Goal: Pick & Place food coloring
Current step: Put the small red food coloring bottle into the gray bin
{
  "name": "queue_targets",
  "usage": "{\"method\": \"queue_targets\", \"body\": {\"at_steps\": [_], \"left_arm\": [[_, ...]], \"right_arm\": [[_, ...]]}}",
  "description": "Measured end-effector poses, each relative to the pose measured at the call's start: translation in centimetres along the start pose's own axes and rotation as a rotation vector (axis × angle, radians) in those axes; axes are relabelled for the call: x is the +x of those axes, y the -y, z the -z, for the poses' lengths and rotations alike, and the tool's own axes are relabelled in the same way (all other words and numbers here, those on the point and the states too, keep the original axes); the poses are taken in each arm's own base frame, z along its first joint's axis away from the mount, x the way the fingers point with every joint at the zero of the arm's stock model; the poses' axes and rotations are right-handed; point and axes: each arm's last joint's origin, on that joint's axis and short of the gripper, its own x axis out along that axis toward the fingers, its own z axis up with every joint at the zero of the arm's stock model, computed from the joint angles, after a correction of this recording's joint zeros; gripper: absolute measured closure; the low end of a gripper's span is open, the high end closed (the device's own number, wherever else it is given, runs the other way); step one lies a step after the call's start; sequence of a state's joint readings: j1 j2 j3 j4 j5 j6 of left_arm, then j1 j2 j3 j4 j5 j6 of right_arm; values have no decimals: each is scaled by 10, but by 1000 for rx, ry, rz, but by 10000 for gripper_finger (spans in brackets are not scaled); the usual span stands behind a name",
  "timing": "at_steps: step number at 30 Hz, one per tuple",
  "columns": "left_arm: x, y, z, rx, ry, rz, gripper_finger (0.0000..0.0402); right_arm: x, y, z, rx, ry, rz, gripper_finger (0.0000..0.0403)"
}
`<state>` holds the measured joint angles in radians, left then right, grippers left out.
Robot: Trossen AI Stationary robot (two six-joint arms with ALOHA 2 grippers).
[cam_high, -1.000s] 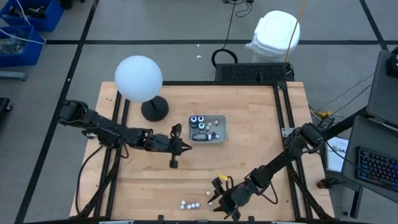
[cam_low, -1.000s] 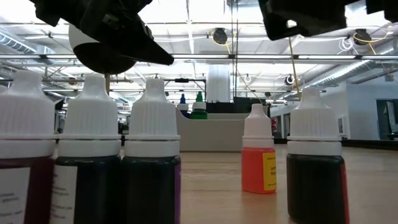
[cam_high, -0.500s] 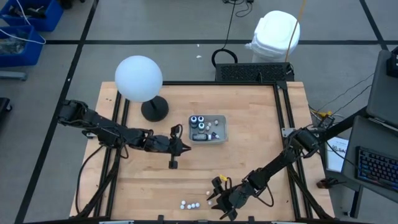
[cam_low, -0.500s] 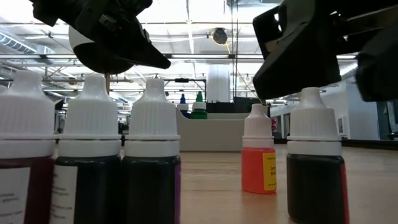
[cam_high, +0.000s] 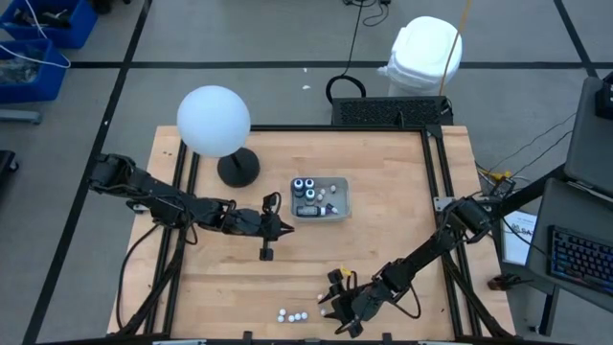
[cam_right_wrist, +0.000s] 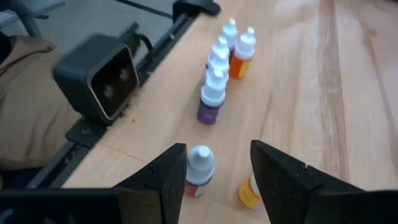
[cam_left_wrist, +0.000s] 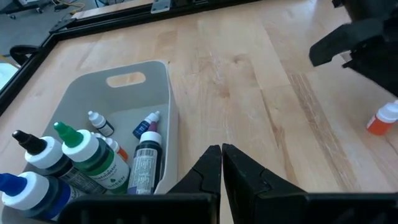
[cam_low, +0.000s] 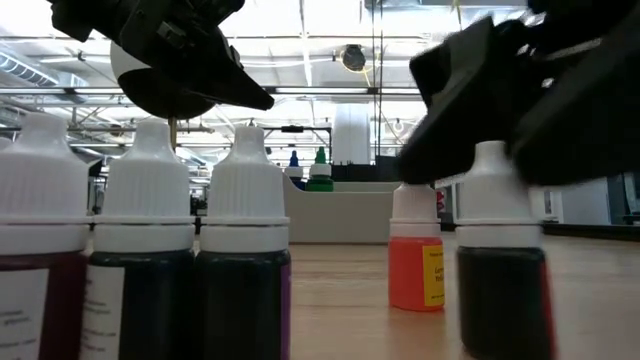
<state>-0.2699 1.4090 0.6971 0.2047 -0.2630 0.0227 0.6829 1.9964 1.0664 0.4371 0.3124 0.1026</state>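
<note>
The right gripper (cam_right_wrist: 214,165) is low over the near edge of the table (cam_high: 383,192), with its fingers spread on both sides of a small white-capped bottle (cam_right_wrist: 199,169) that stands between them; the fingers do not seem to press it. Just beside this bottle stands an orange bottle (cam_right_wrist: 248,193). A little farther along the same edge, a short row of food coloring bottles (cam_right_wrist: 214,81) stands upright, close to a small black camera (cam_right_wrist: 102,78). The left gripper (cam_left_wrist: 221,163) is near the middle of the table, its fingers pressed together and holding nothing, just beside the grey tray (cam_left_wrist: 134,93). In the tray lie and stand several more bottles, among them a green-capped bottle (cam_left_wrist: 93,158).
</note>
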Motion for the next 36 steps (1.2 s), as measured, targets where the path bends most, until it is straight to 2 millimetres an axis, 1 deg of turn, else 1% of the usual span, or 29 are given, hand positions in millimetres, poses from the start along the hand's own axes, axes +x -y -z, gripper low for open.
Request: {"method": "queue_targets", "body": {"at_steps": [7, 17, 21, 32, 34, 36], "left_arm": [[0, 0, 0, 1, -3, 0, 378], [0, 0, 1, 2, -9, 0, 378], [0, 0, 1, 2, -9, 0, 378], [0, 0, 1, 2, -9, -1, 378], [0, 0, 1, 2, -9, -1, 378], [0, 0, 1, 5, -9, -1, 378]], "right_arm": [[5, -5, 9, 11, -15, -13, 236], [6, -5, 8, 12, -6, -35, 239], [6, -5, 8, 12, -7, -49, 262], [6, -4, 7, 9, -3, -57, 354], [6, -3, 6, 7, 2, -56, 363], [5, -3, 4, -8, 16, -56, 363]]}}
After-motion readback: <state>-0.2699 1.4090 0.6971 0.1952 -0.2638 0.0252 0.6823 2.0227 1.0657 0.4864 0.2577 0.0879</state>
